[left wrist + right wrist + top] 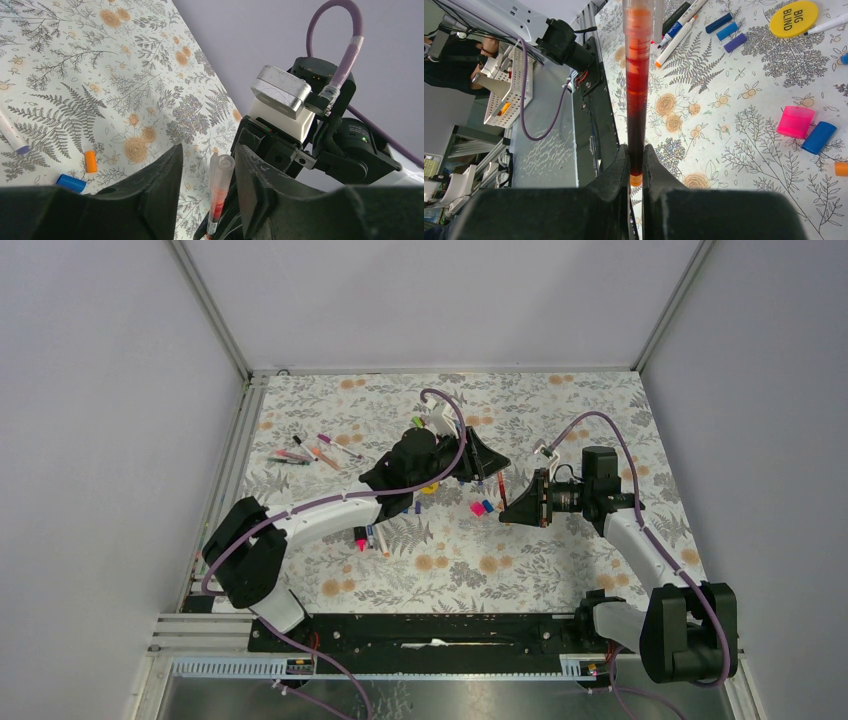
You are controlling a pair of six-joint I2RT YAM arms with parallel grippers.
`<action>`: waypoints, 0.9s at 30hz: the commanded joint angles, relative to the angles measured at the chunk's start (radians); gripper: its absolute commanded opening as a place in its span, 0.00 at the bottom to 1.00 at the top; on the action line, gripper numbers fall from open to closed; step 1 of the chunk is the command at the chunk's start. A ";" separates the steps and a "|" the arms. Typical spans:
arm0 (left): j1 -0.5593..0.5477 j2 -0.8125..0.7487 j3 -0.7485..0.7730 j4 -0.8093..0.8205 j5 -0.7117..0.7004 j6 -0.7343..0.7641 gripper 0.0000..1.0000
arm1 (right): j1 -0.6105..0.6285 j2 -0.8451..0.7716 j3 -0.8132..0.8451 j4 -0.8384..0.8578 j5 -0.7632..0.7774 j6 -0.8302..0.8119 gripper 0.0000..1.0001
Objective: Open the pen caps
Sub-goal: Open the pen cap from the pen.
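The right fingers (pixel 616 170) pinch a slim translucent pen (pixel 636 75) with red ink inside. The matte black left fingers (pixel 160 180) stand spread around its clear rounded cap (pixel 222 167); contact unclear.

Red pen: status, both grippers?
Right gripper shut on red pen. Left gripper open, straddling its clear end, gap on one side only. Nothing in the way.

Our left end effector (pixel 208 150) reaches right with its jaws apart. Facing it, our right end effector (pixel 636 150) reaches left, clamped on a thin clear red-inked pen (pixel 636 75).
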 commanded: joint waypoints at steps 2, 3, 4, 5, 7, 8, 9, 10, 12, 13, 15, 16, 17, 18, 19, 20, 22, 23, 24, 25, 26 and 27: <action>-0.004 0.002 0.032 0.060 0.033 0.004 0.40 | -0.003 0.006 0.004 0.012 0.005 -0.013 0.00; -0.004 0.002 0.032 0.062 0.037 0.004 0.35 | -0.002 0.007 0.004 0.012 0.005 -0.012 0.00; -0.003 0.002 0.031 0.064 0.040 0.004 0.32 | -0.001 0.007 0.005 0.011 0.005 -0.013 0.00; -0.004 0.004 0.032 0.067 0.044 0.002 0.28 | -0.002 0.008 0.005 0.011 0.006 -0.013 0.00; -0.004 0.005 0.032 0.074 0.056 0.003 0.20 | -0.002 0.011 0.004 0.012 0.006 -0.013 0.00; -0.002 0.007 0.032 0.078 0.062 0.003 0.15 | -0.003 0.012 0.004 0.012 0.008 -0.012 0.00; -0.002 0.008 0.031 0.084 0.070 0.004 0.09 | -0.002 0.012 0.005 0.012 0.009 -0.012 0.00; -0.002 0.011 0.030 0.087 0.076 0.003 0.02 | -0.003 0.011 0.004 0.011 0.009 -0.012 0.00; 0.002 0.019 0.028 0.096 0.092 -0.005 0.00 | -0.001 0.011 0.004 0.012 0.014 -0.011 0.00; 0.003 0.021 0.023 0.109 0.097 -0.011 0.00 | -0.002 0.010 0.005 0.012 0.016 -0.011 0.00; 0.006 0.025 0.009 0.138 0.101 -0.029 0.00 | -0.002 0.007 0.004 0.012 0.020 -0.008 0.05; 0.007 0.025 0.000 0.153 0.104 -0.037 0.00 | -0.001 0.006 0.005 0.016 0.020 -0.003 0.21; 0.008 0.027 -0.005 0.165 0.104 -0.043 0.00 | -0.002 0.004 0.004 0.026 0.021 0.007 0.32; 0.008 0.027 -0.011 0.176 0.105 -0.047 0.00 | -0.002 0.003 0.004 0.034 0.018 0.020 0.38; 0.008 0.028 -0.016 0.185 0.107 -0.051 0.00 | -0.001 0.004 0.005 0.042 0.014 0.033 0.42; 0.008 0.031 -0.017 0.191 0.111 -0.055 0.00 | -0.002 0.005 0.008 0.052 0.008 0.046 0.44; 0.008 0.032 -0.020 0.200 0.116 -0.057 0.00 | -0.002 0.009 0.015 0.069 -0.001 0.069 0.46; 0.009 0.032 -0.021 0.202 0.117 -0.055 0.00 | -0.001 0.013 0.019 0.073 -0.005 0.082 0.46; 0.008 0.033 -0.023 0.207 0.116 -0.056 0.00 | -0.002 0.016 0.023 0.085 -0.010 0.097 0.47; 0.007 0.033 -0.024 0.211 0.118 -0.056 0.00 | -0.003 0.018 0.023 0.099 -0.015 0.116 0.47; 0.008 0.033 -0.024 0.212 0.119 -0.056 0.00 | -0.003 0.017 0.024 0.118 -0.021 0.143 0.47; 0.008 0.037 -0.024 0.214 0.122 -0.056 0.00 | -0.003 0.018 0.024 0.132 -0.024 0.161 0.47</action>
